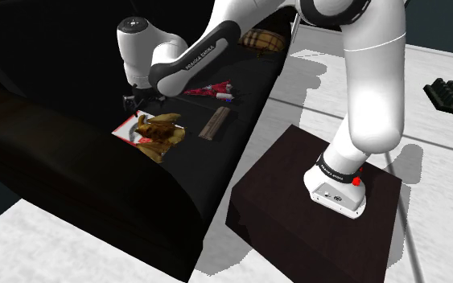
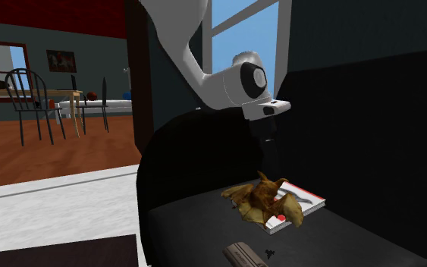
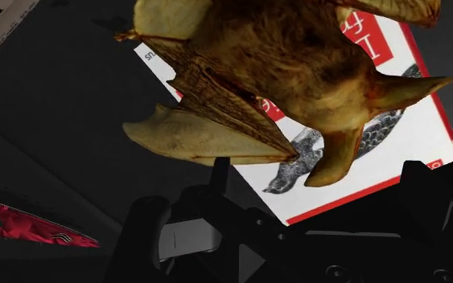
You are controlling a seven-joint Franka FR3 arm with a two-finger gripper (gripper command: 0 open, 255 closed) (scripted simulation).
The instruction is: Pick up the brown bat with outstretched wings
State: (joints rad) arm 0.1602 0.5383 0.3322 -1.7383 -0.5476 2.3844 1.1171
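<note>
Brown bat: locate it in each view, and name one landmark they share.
Shoulder view: the brown bat lies left of centre, just below the arm's hand.
Second exterior view: the bat lies right of centre, low in the picture.
Wrist view: the bat sprawls across the booklet, wings spread.
Shared landmark: the red-edged white booklet beneath it.

A black sofa (image 1: 72, 185) carries everything. On its seat lies a white, red-edged book (image 1: 125, 131) with the bat (image 1: 158, 129) on top. Near the book lies a brown block (image 1: 215, 125), beyond it a red thing (image 1: 208, 88), and farthest off a checked bundle (image 1: 263, 38).
</note>
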